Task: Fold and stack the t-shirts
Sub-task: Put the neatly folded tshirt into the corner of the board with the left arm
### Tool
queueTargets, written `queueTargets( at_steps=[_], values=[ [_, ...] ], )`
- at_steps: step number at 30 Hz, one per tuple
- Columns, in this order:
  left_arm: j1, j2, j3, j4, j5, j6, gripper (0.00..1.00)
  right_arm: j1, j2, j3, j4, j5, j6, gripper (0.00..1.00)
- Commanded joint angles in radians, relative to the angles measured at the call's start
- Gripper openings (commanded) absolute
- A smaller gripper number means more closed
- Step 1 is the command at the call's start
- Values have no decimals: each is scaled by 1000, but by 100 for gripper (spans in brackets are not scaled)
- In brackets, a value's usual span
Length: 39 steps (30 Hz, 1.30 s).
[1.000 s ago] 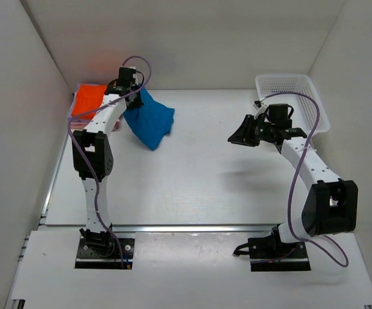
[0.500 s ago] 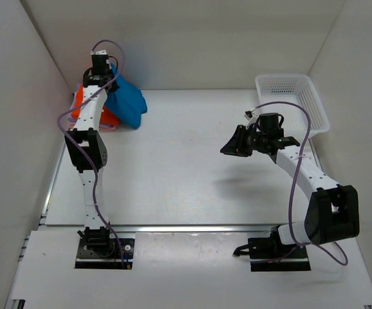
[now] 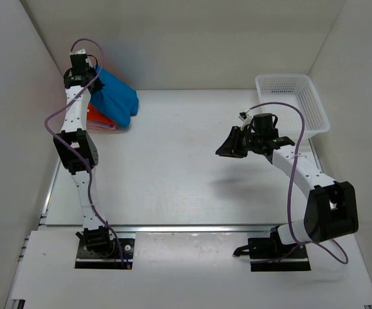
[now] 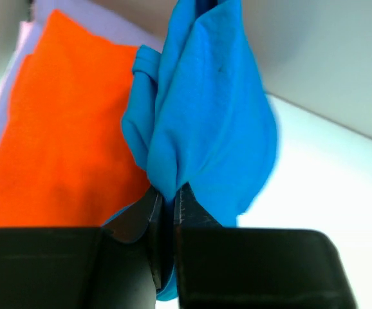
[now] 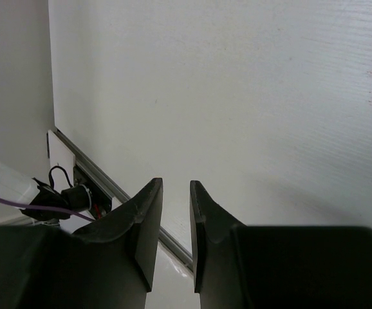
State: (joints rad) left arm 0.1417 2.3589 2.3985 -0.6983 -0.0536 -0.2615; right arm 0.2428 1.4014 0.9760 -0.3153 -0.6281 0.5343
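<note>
My left gripper (image 3: 91, 82) is shut on a bunched bright blue t-shirt (image 3: 116, 98) and holds it up at the far left corner, hanging partly over the stack there. In the left wrist view the blue shirt (image 4: 212, 116) is pinched in the gripper (image 4: 168, 193). Below it lie a folded orange t-shirt (image 4: 64, 148) and a pale lavender one (image 4: 89, 13). From above only an edge of the orange shirt (image 3: 98, 117) shows. My right gripper (image 3: 224, 150) hovers empty over the table's right half, jaws a narrow gap apart (image 5: 176, 187).
A white mesh basket (image 3: 282, 78) stands at the far right corner. White walls close in the table on the left, back and right. The table's near rail and cables (image 5: 76, 193) show in the right wrist view.
My left arm has swung left and back, carrying the blue shirt from the table to above the orange shirt. My right gripper has drifted a little left and nearer.
</note>
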Motion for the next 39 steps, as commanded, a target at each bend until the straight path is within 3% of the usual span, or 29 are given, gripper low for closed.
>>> queueTargets(
  at_steps=[1, 16, 24, 25, 26, 27, 31, 33, 35, 38, 39],
  values=[
    [30, -133, 41, 75, 49, -67, 0, -4, -21, 23, 22, 2, 13, 21],
    [119, -151, 28, 62, 49, -68, 0, 30, 8, 23, 18, 1, 18, 21],
    [166, -61, 64, 36, 38, -93, 0, 49, 25, 38, 4, 4, 15, 21],
    [168, -55, 65, 37, 44, -90, 4, 50, 27, 27, -4, 11, 13, 21],
    [171, -52, 71, 34, 40, -99, 23, 46, 30, 27, -2, 11, 15, 21],
    [176, -50, 76, 36, 44, -105, 37, 50, 22, 27, -4, 4, 21, 21],
    [162, -105, 62, 32, 6, -102, 55, 67, 8, 10, -11, 31, 10, 24],
    [142, -182, 7, 43, -6, -105, 74, 81, -16, -13, -21, 53, 3, 31],
    [142, -242, -73, 48, 18, -122, 76, 87, -41, -46, -39, 89, -16, 37],
    [144, -352, -206, 42, 136, -133, 89, 76, -84, -83, -80, 128, -40, 51],
    [118, -399, -278, 46, 187, -134, 99, 53, -99, -91, -85, 117, -46, 63]
  ],
)
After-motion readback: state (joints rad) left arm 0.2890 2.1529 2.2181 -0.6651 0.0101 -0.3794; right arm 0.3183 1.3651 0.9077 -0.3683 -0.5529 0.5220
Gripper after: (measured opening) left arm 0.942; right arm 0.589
